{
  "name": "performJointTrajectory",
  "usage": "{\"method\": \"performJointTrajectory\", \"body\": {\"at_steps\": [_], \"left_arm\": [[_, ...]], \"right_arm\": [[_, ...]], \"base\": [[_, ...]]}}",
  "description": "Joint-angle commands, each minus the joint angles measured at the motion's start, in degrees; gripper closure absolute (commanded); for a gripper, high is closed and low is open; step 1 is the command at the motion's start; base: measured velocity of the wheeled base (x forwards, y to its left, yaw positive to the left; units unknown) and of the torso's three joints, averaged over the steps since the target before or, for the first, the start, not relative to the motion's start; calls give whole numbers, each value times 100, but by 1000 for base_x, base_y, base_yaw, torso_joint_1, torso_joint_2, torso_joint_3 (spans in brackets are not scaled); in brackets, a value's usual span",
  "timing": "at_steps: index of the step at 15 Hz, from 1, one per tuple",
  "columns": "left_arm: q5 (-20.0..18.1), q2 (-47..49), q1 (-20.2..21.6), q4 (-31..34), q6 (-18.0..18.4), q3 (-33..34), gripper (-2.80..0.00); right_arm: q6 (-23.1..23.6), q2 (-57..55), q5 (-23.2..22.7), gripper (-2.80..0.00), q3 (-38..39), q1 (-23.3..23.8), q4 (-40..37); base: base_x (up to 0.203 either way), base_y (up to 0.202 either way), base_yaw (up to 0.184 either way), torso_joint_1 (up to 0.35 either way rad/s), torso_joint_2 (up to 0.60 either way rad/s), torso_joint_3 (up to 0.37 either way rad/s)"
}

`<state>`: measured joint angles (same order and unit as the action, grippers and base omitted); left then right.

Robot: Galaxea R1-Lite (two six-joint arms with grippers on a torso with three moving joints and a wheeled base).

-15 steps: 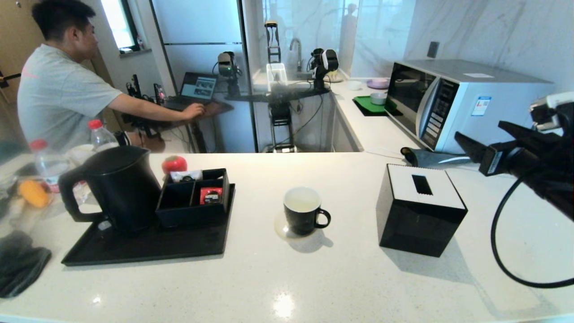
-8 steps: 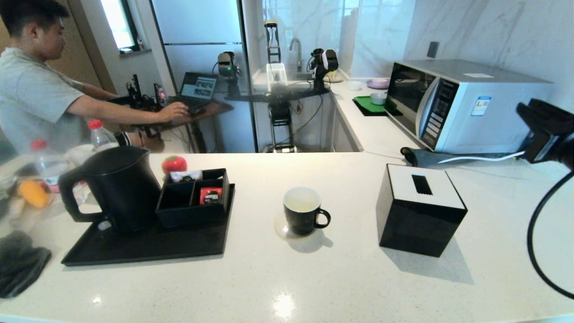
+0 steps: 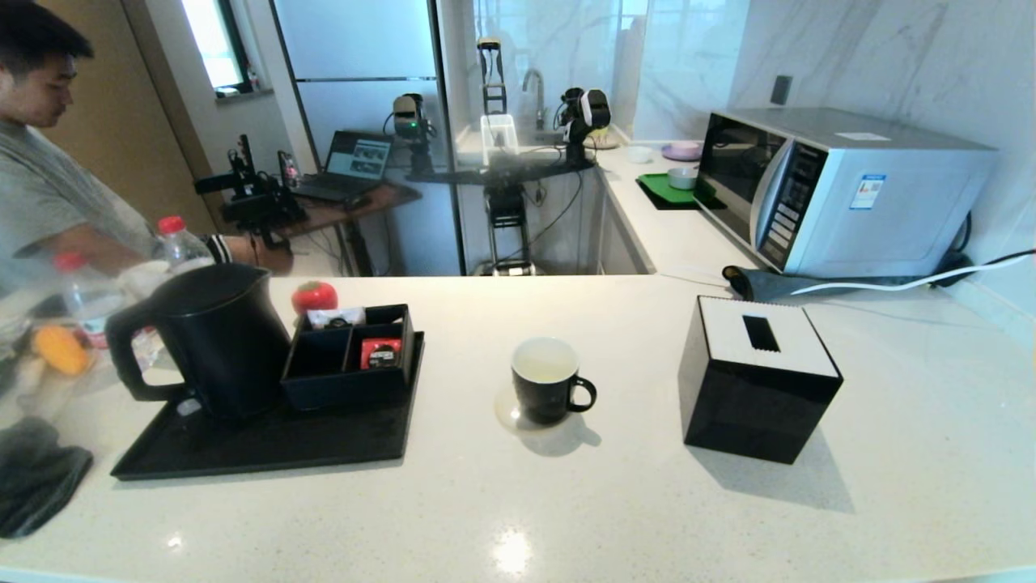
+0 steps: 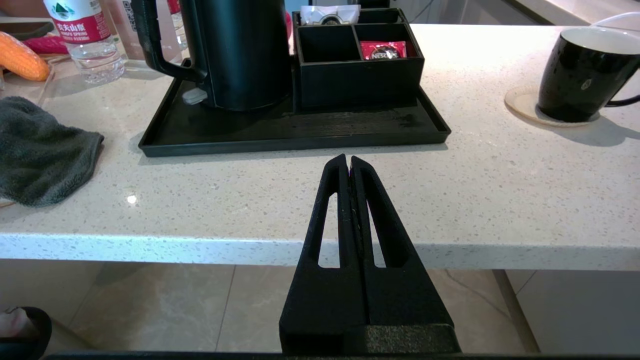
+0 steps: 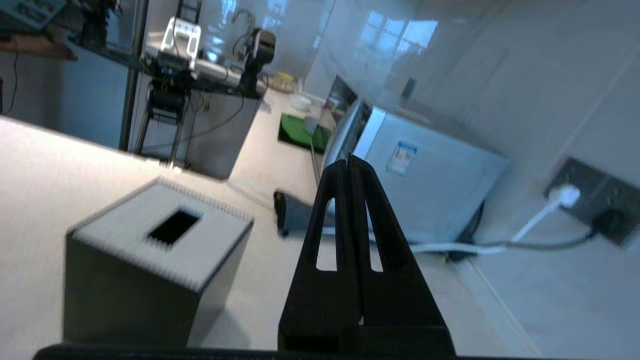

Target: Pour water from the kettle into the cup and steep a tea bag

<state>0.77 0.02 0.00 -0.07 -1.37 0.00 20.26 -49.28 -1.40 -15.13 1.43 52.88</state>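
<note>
The black kettle (image 3: 202, 340) stands upright at the left end of a black tray (image 3: 267, 445); it also shows at the top of the left wrist view (image 4: 240, 50). The black cup (image 3: 546, 380) with a white inside sits on a round coaster at mid-counter, its handle to the right (image 4: 580, 75). A tea bag sachet shows in the black compartment box. My left gripper (image 4: 348, 159) is shut and empty, low at the counter's front edge, facing the tray. My right gripper (image 5: 348, 161) is shut and empty, raised to the right of the tissue box. Neither arm shows in the head view.
A black compartment box (image 3: 352, 356) holding a red sachet (image 4: 382, 50) shares the tray. A black tissue box (image 3: 757, 380) stands right of the cup, with a microwave (image 3: 842, 186) behind it. At the far left are a grey towel (image 4: 40, 150) and water bottles (image 3: 182, 243). A person stands beyond them.
My right arm has pulled back to the right and left the head view, and its gripper has gone from open to shut. The person has moved left.
</note>
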Motion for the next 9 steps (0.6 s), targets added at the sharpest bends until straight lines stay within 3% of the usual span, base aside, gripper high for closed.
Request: {"method": "performJointTrajectory", "body": {"at_steps": [1,3,6,9], "left_arm": [[2,-2,1,-1,-4,0,0],[2,-2,0,-1,-4,0,0],[2,-2,0,-1,-4,0,0],[2,-2,0,-1,-8,0,0]], "right_arm": [[10,1426,-10,0,1003,-29,-320],[-259,2245,-20,0,1452,-9,-1219],[-726,3273,-68,0,1500,228,-3431],[-963,3475,-88,0,1512,122,-4362]], "base": [[0,0,0,0,0,0],[0,0,0,0,0,0],[0,0,0,0,0,0],[0,0,0,0,0,0]]}}
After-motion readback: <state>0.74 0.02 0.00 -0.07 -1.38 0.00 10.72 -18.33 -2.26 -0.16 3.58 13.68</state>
